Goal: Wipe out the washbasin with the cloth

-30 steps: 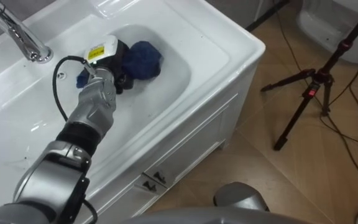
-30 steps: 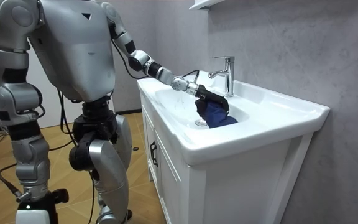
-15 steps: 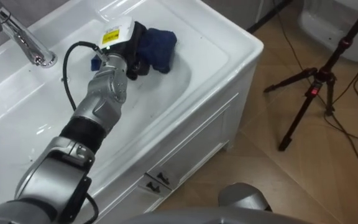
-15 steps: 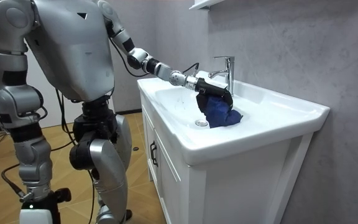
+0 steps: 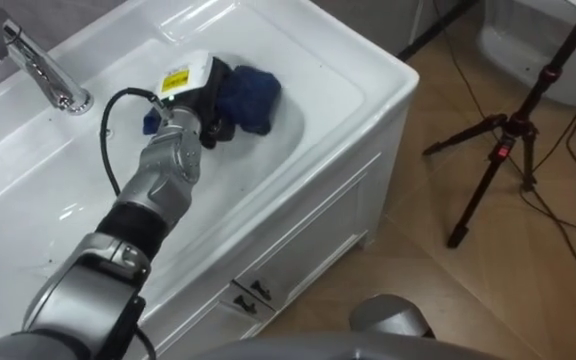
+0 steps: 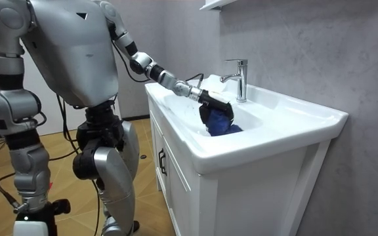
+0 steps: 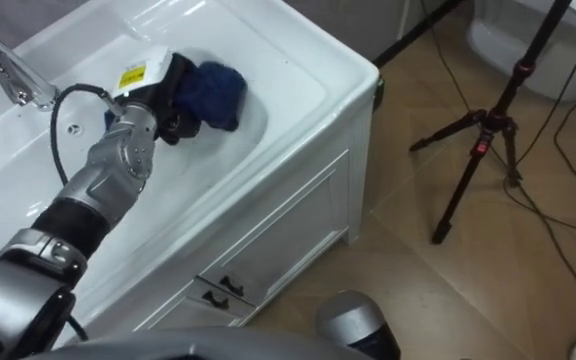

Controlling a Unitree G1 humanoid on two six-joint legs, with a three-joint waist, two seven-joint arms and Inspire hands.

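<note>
Left hand (image 5: 200, 100) reaches into the basin (image 5: 313, 62), its dark fingers curled into the blue cloth (image 5: 250, 92), which bunches at its 2 o'clock against the bowl's far slope. At 10 o'clock stands the tap (image 5: 43, 70). From above, a tripod (image 5: 508, 150) shows on the floor at 3 o'clock. From the side, the robot stands upright at the cabinet's (image 6: 182, 190) front, with the right hand (image 6: 30, 219) hanging low.
</note>
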